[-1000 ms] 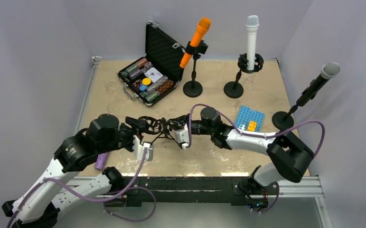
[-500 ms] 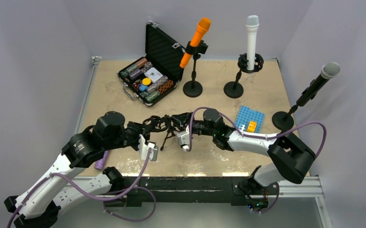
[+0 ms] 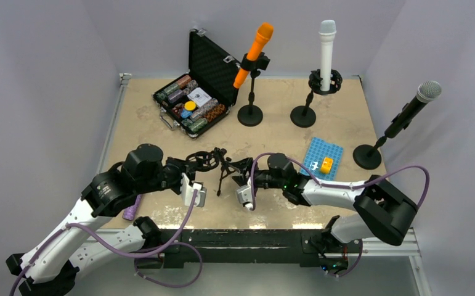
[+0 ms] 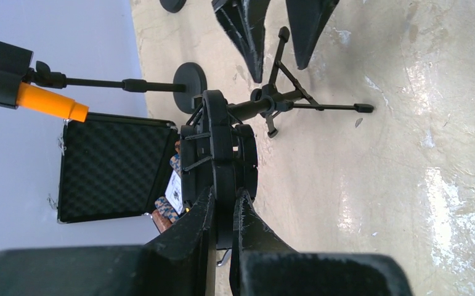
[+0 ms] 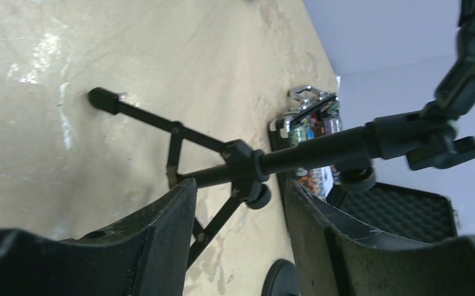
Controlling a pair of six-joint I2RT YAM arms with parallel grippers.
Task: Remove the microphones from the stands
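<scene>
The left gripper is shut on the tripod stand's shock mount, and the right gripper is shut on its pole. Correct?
Not quite: the right gripper is open; the right wrist view shows its fingers apart, one on each side of the pole. The left gripper is indeed shut on the shock mount.

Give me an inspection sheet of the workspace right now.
Surface: beige table, scuffed.
Job's things: tripod stand tilted, mount empty; purple mic lying at left edge.
Clutter: open chip case; blue tray; orange mic, white mic, black mic on stands.
Hands: left hand shut on mount; right hand open by pole.
Cables: purple cables loop off both arms.
Surroundings: plain walls.
</scene>
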